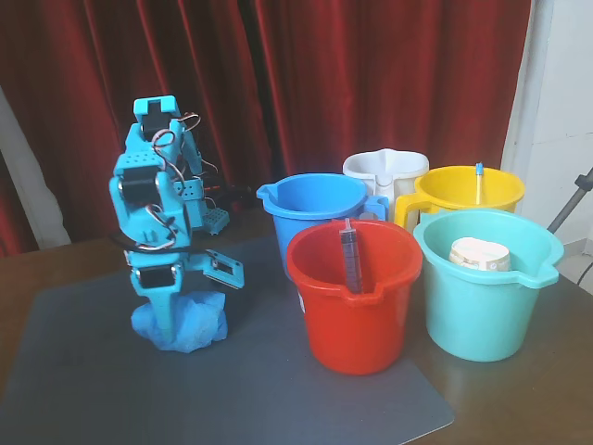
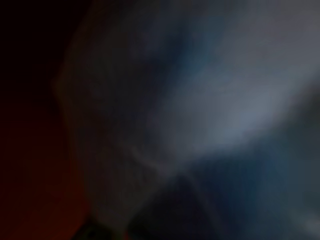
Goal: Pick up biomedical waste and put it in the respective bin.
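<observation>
A crumpled blue wad of soft material lies on the grey mat at the left of the fixed view. My blue arm is folded down over it, and my gripper points straight down with its fingertips sunk into the wad. The tips are hidden, so I cannot tell how the jaws stand. The wrist view is a dark blur of blue-grey material very close to the lens. A red bucket holds a syringe that leans on its wall.
Four more buckets stand at the right: blue, white, yellow with a thin stick in it, and teal holding a white roll. A red curtain hangs behind.
</observation>
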